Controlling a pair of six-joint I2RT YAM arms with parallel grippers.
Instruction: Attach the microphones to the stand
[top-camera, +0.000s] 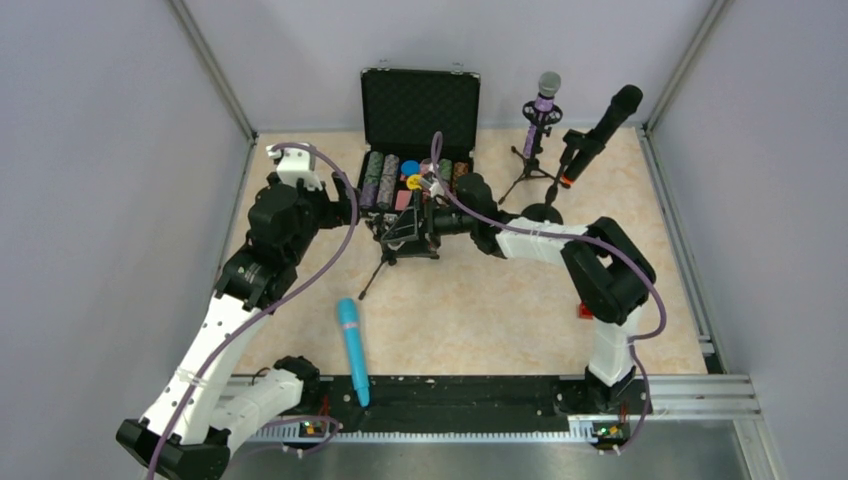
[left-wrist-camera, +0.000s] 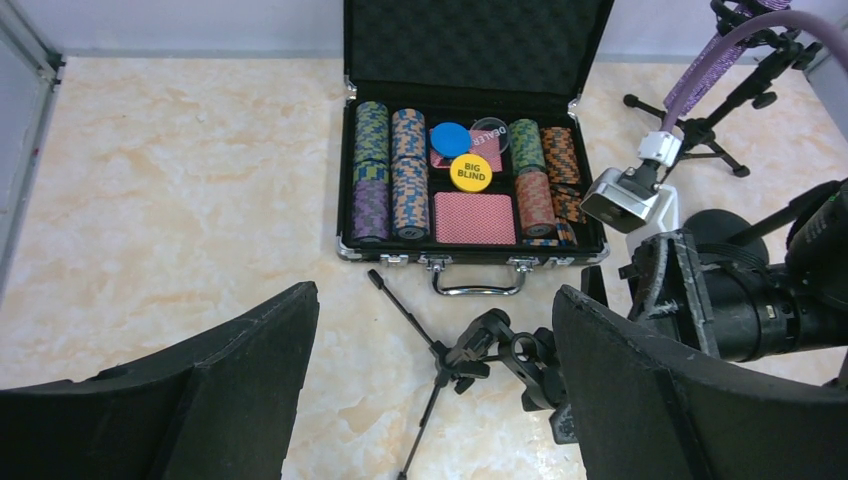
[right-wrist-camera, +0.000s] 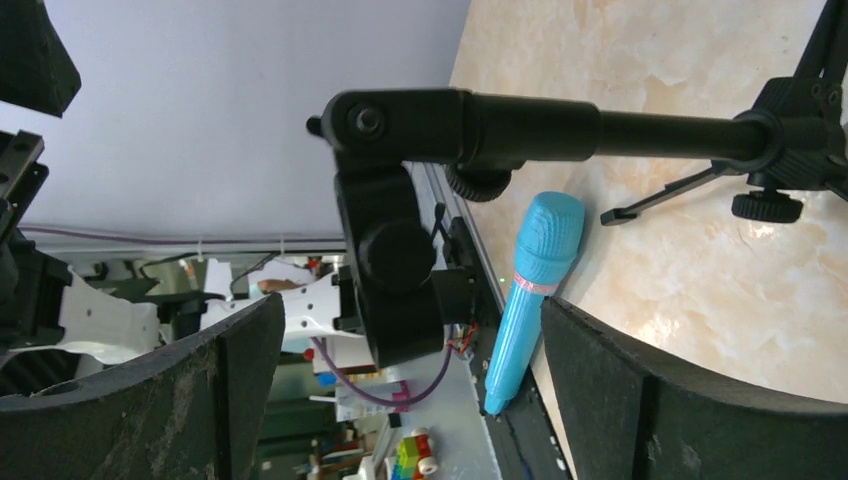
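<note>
A small black tripod stand (top-camera: 385, 255) stands upright on the table in front of the poker case. My right gripper (top-camera: 402, 232) is open, its fingers (right-wrist-camera: 640, 400) wide on either side of the stand's clip head (right-wrist-camera: 385, 260) without touching it. My left gripper (top-camera: 345, 205) is open and empty just left of the stand (left-wrist-camera: 480, 355). The turquoise microphone (top-camera: 351, 345) lies loose near the table's front edge; it also shows in the right wrist view (right-wrist-camera: 528, 290). The purple microphone (top-camera: 543, 105) and the black microphone with the orange end (top-camera: 600, 130) sit in upright stands at the back right.
An open black case (top-camera: 420, 105) of poker chips and cards (left-wrist-camera: 470, 180) stands at the back centre, just behind both grippers. A small red block (top-camera: 585, 310) lies by the right arm's base. Grey walls close off both sides and the back.
</note>
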